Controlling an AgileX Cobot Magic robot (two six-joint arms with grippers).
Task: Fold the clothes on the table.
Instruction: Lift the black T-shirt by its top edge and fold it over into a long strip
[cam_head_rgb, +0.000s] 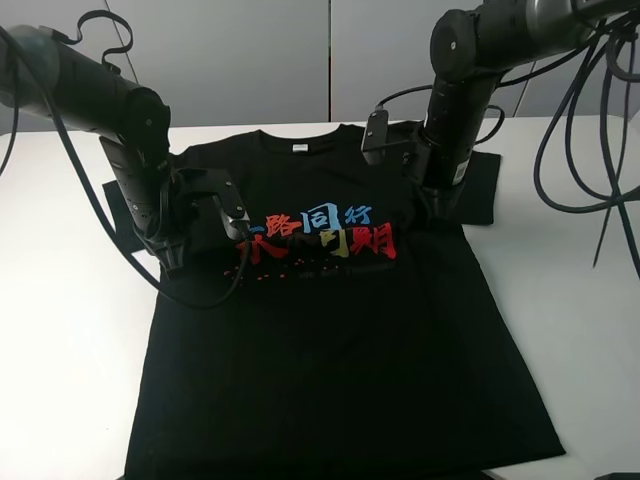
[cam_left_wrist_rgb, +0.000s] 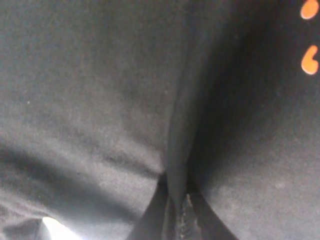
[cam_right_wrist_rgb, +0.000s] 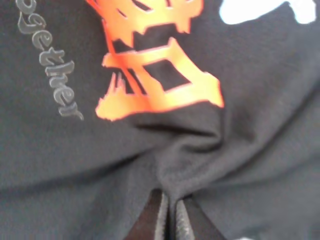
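You are looking at the black T-shirt (cam_head_rgb: 330, 340) lying face up on the white counter (cam_head_rgb: 70, 330), with its collar and white neck label (cam_head_rgb: 299, 148) pointing to the far side and its hem lying on the near side. Both short sleeves are spreading out flat, one to the left and one to the right. Your left claw (cam_head_rgb: 175, 262) is pressing down on the shirt's left half, just left of the red, blue and yellow chest print (cam_head_rgb: 320, 235). In its wrist view the fingers (cam_left_wrist_rgb: 186, 220) are clamping tight on a raised ridge of black cloth, with two small orange marks (cam_left_wrist_rgb: 310, 60) showing off to one side. Your right claw (cam_head_rgb: 440, 208) is sitting on the shirt's right half, at the right end of the print. Its fingers (cam_right_wrist_rgb: 160, 220) are clenching together on a puckered fold of the fabric, right beside a red character (cam_right_wrist_rgb: 160, 75) and some grey lettering (cam_right_wrist_rgb: 50, 70). The two claws are standing well apart, with the print lying between them.
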